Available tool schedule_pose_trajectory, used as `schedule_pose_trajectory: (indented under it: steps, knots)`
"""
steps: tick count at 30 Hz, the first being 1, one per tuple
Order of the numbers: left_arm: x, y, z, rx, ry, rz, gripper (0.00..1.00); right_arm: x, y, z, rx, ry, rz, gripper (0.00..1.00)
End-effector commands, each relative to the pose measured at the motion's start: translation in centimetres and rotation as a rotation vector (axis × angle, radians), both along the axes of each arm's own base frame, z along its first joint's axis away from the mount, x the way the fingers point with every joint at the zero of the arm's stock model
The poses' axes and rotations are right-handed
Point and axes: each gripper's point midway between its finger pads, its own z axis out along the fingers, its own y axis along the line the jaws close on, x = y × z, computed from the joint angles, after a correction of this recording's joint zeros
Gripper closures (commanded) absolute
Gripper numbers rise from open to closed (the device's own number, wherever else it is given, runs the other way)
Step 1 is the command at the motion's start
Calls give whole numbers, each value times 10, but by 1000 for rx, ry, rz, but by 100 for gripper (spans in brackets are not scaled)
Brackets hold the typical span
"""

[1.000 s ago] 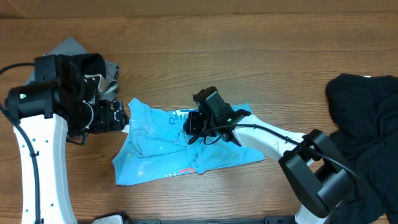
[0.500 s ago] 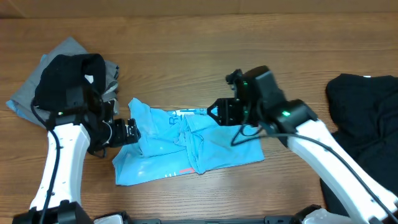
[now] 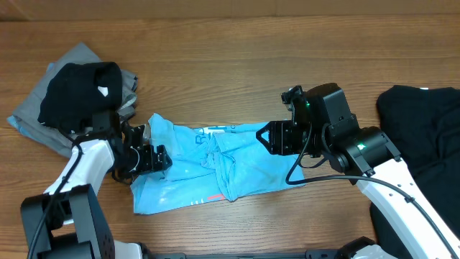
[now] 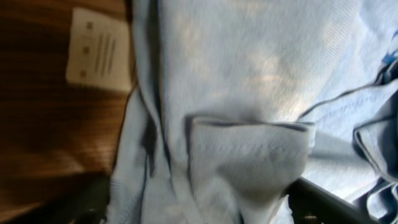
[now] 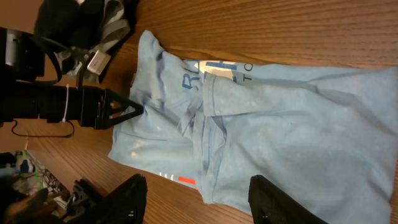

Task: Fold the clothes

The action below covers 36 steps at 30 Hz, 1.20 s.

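A crumpled light blue T-shirt (image 3: 215,169) with dark blue lettering lies in the middle of the wooden table. My left gripper (image 3: 154,158) sits low at its left edge. In the left wrist view its jaws (image 4: 205,208) stand wide apart, astride a raised fold of the blue fabric (image 4: 249,155), without pinching it. A white care label (image 4: 99,46) lies beside the hem. My right gripper (image 3: 269,137) hovers over the shirt's right half. In its own wrist view it is open (image 5: 202,205), with nothing between its fingers and the blue shirt (image 5: 286,124) spread beneath.
A black garment (image 3: 424,144) is heaped at the table's right edge. A black shirt on top of grey ones (image 3: 79,90) lies at the upper left, close behind my left arm. Bare wood (image 3: 237,57) runs along the far side.
My right gripper let go of the shirt's middle, opened and drew back to the right. My left gripper moved right and down onto the shirt's left edge.
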Motion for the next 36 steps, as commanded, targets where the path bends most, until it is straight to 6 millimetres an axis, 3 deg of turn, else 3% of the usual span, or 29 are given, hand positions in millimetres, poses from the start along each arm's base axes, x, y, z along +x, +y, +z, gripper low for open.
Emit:
schedule_pose_trajectory:
  steps: [1,6,7,8,14,21,24,26,29,34,36]
  knots:
    - [-18,-14,-27,-69,83,-54,29,5,-3,10,-4,-41,-12,43]
    - [-17,-21,-30,-112,76,-72,76,5,-4,10,-7,-39,-13,44]
    - [-18,-22,-28,-121,81,-71,90,4,-5,8,-14,-34,-17,44]
    - [-18,-22,-27,-121,85,-70,95,4,-6,7,-24,-32,-22,44]
    - [-5,-12,6,-86,108,-82,96,2,-18,-2,-89,-10,-55,44]
    - [24,34,98,145,113,-19,96,0,-20,-4,-99,-4,-57,45]
    - [38,38,143,177,59,-18,96,1,-20,-3,-98,-7,-57,45]
    - [45,26,163,139,16,-33,96,1,-20,-3,-96,-9,-58,45]
    - [52,2,176,82,-17,-48,96,2,-20,-3,-96,-10,-59,44]
    - [58,-45,164,64,-23,-94,96,2,-22,-4,-99,-4,-64,44]
    - [56,-79,150,56,-14,-121,96,1,-22,-4,-100,0,-64,44]
